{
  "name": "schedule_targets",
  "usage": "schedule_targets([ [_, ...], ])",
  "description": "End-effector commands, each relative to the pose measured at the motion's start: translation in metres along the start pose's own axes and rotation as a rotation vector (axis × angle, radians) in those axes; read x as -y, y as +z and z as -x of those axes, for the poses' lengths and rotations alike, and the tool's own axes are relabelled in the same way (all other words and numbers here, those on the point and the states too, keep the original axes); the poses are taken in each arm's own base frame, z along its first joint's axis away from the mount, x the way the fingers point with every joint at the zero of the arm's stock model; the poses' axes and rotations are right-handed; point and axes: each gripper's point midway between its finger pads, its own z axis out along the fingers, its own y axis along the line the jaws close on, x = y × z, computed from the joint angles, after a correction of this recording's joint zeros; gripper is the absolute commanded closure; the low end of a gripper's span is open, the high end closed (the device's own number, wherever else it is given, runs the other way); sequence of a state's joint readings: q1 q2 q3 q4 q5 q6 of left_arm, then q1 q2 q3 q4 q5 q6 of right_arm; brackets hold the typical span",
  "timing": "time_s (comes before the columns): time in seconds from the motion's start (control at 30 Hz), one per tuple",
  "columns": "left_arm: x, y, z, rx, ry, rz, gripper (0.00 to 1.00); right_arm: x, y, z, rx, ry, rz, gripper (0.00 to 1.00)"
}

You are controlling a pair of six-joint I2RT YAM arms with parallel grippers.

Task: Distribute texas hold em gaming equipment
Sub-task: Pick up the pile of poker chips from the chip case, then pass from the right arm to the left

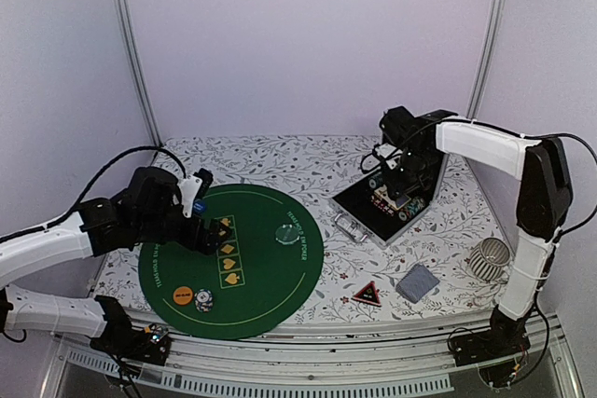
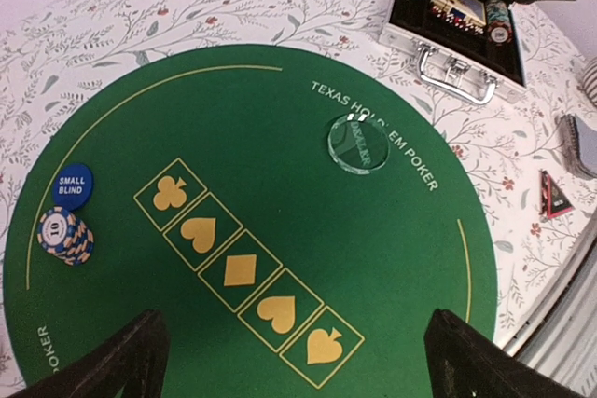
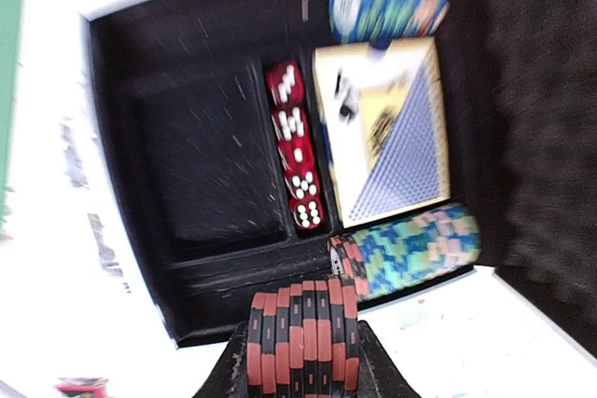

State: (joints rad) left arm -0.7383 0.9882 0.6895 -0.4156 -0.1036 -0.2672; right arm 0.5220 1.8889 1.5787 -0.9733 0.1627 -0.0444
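Flower-printed cloth covers the table, with a round green mat on its left half. At the mat's far-left edge the left gripper hovers, fingers spread wide and empty, beside a blue disc and a striped chip stack. An orange disc sits at the mat's near edge and a clear disc lies right of centre. Toward the table's far-right corner, the right gripper pinches a red-black chip stack over the open case. I judge this a fetch-from-case step. Next, lift the stack straight clear, then carry it to an unserved edge of the mat without letting chips fan loose.
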Motion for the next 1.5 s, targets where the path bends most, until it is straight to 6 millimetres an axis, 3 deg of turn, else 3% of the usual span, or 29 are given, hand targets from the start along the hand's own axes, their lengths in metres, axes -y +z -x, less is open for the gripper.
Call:
schedule_targets([
  [0.0,0.007,-0.021,0.037,0.115,0.068,-0.035,0.02,-0.01,-0.067,0.027,0.168,0.057,0.13,0.97],
  [0.13,0.022,-0.04,0.072,0.212,0.176,-0.076,0.07,-0.061,-0.112,0.046,0.302,0.056,0.415,0.97],
  [0.33,0.091,-0.066,0.105,0.393,0.483,-0.195,0.09,-0.16,-0.168,0.05,0.378,-0.062,0.804,0.98],
  [0.47,0.131,-0.064,0.101,0.451,0.688,-0.216,0.05,-0.21,-0.189,0.042,0.38,-0.106,0.991,0.97],
  [0.57,0.153,-0.046,0.085,0.398,0.824,-0.226,0.02,-0.241,-0.194,0.031,0.335,-0.138,1.089,0.97],
  [0.63,0.157,-0.034,0.081,0.371,0.892,-0.18,0.02,-0.258,-0.192,0.027,0.313,-0.157,1.114,0.97],
  [0.8,0.151,-0.013,0.092,0.386,0.925,-0.048,0.03,-0.28,-0.187,0.022,0.268,-0.177,1.171,0.98],
  [0.9,0.155,-0.006,0.091,0.386,0.937,-0.05,0.09,-0.288,-0.185,0.022,0.259,-0.186,1.201,0.98],
  [1.07,0.154,0.001,0.092,0.379,0.926,-0.037,0.33,-0.296,-0.179,0.02,0.245,-0.196,1.218,0.97],
  [1.4,0.159,-0.004,0.093,0.389,0.914,-0.078,0.62,-0.298,-0.181,0.021,0.257,-0.204,1.236,0.98],
  [1.47,0.162,-0.008,0.094,0.394,0.905,-0.097,0.75,-0.298,-0.179,0.019,0.25,-0.2,1.233,0.98],
])
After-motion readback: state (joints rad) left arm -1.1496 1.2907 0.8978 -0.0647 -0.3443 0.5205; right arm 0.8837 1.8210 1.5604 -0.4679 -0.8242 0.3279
